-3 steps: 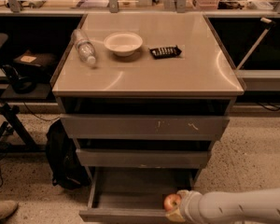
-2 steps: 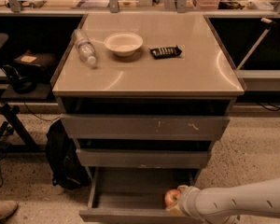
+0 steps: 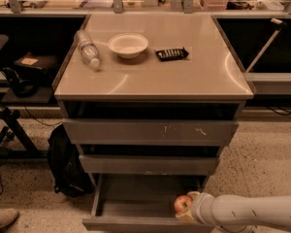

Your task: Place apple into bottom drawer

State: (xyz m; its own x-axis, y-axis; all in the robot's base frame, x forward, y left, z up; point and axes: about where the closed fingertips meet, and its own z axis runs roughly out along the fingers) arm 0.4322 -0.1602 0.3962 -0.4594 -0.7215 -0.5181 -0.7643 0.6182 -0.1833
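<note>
1. Camera view, overall: you look down on the front of a grey cabinet with three drawers. Its flat beige top serves as the table.
2. Table contents: a clear plastic bottle lies on its side at the left. A white bowl stands upright just right of it, and a small black packet lies near the bowl on the right. None of the three touches another.
3. Drawers: the top drawer, scratched on its front, and the middle drawer each stand slightly out. The bottom drawer is out farthest, and you can see into its tray.
4. Arm and claw: the white arm enters from the lower right edge and reaches left. The claw is at the right front corner of the bottom drawer.
5. Claw state: its fingers are closed around the apple, one pale tip showing above the fruit and one below.
6. Apple position: the red apple sits at the claw's tip, over the right front part of the tray. You cannot tell whether it touches the tray floor.
7. Surroundings: a black backpack rests on the speckled floor beside the cabinet's left side. A shoe shows at the lower left corner.
</note>
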